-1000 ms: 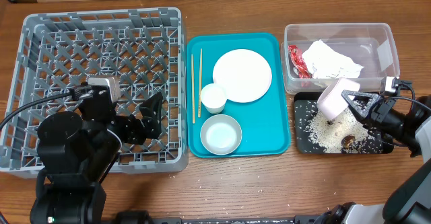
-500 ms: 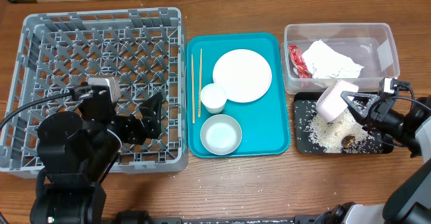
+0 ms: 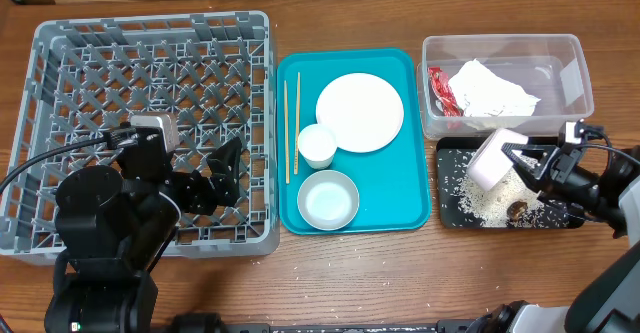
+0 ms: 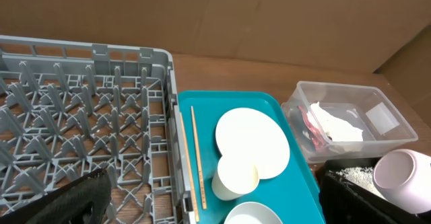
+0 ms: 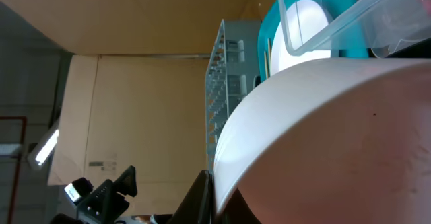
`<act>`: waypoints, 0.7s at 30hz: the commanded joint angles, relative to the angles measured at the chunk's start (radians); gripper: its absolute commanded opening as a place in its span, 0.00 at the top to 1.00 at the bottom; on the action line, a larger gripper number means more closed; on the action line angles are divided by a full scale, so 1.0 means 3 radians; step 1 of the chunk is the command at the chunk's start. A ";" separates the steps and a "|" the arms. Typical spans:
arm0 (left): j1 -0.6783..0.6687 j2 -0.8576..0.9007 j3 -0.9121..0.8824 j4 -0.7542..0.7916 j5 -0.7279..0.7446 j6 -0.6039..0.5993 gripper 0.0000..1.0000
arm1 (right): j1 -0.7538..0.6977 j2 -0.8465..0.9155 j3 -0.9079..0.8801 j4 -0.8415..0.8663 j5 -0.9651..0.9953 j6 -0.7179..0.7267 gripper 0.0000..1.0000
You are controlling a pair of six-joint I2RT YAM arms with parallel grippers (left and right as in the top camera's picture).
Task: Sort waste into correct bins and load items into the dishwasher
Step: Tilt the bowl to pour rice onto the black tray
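My right gripper (image 3: 527,160) is shut on a small pale bowl (image 3: 490,158), held tilted on its side over the black tray (image 3: 447,211). That bowl fills the right wrist view (image 5: 337,136) and shows in the left wrist view (image 4: 404,180). Rice grains (image 3: 490,199) and a brown lump (image 3: 517,210) lie in the black tray. The clear tub (image 3: 572,73) holds the red wrapper (image 3: 441,90) and white napkin (image 3: 490,89). The plate (image 3: 359,112), cup (image 3: 316,145), second bowl (image 3: 327,199) and chopsticks (image 3: 291,123) lie on the teal tray (image 3: 412,198). My left gripper (image 3: 225,168) is open and empty over the grey dish rack (image 3: 60,63).
The rack (image 4: 81,103) holds nothing. The teal tray stands between the rack and the two bins. A few rice grains lie on the wooden table in front of the teal tray. A cardboard wall stands behind the table.
My right gripper has turned the held bowl slightly over the black tray. The left arm has not moved.
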 commanded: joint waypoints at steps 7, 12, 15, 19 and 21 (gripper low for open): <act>0.0033 -0.0004 0.0070 0.0003 0.0046 -0.0046 0.00 | 0.0128 -0.0646 0.0553 -0.0337 0.0622 0.0009 0.96; 0.0033 -0.0004 0.0070 0.0003 0.0046 -0.0046 0.00 | 0.0823 -0.0917 0.0889 -0.0331 0.1443 0.0553 0.96; 0.0033 -0.0004 0.0070 0.0003 0.0046 -0.0046 0.00 | 0.1495 -0.1006 0.0970 -0.0050 0.2035 0.1073 0.96; 0.0033 -0.0004 0.0070 0.0003 0.0046 -0.0046 0.00 | 0.2115 -0.0998 0.0970 0.0374 0.2459 0.1670 0.96; 0.0033 -0.0004 0.0070 0.0003 0.0046 -0.0046 0.00 | 0.2296 -0.0987 0.0970 0.0437 0.2633 0.1766 0.96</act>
